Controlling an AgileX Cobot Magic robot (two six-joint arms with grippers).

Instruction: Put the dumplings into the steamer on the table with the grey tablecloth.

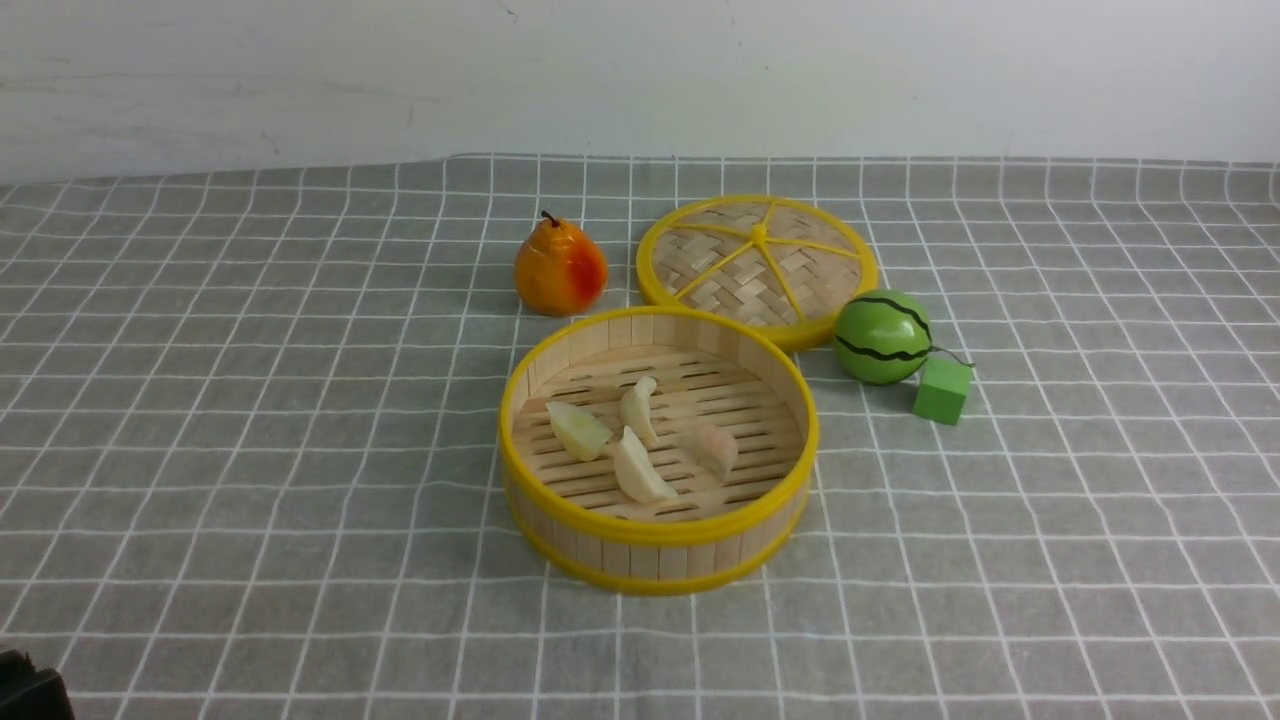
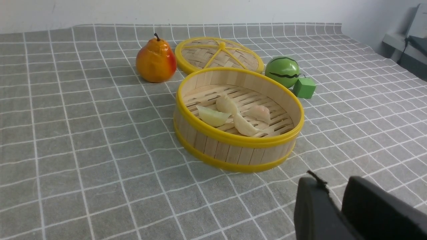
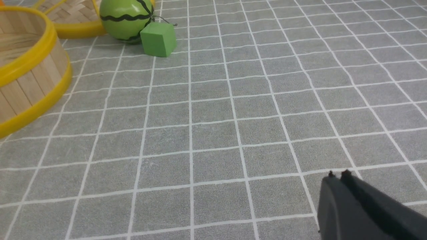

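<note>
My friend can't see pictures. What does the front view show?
Four dumplings lie inside a round bamboo steamer on a grey checked tablecloth. Behind it sit a pear, a woven lid, a toy watermelon and a green cube.

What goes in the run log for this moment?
dumplings: four in steamer | left tool: slightly open, empty | right tool: shut, empty

My front view looks forward and down across the grey grid-lined tablecloth (image 1: pixel 250 450). My left wrist view faces the round bamboo steamer basket (image 2: pixel 233 146) from nearby. My right wrist view sits low, sharing its rim and the green cube (image 3: pixel 158 39).
</note>
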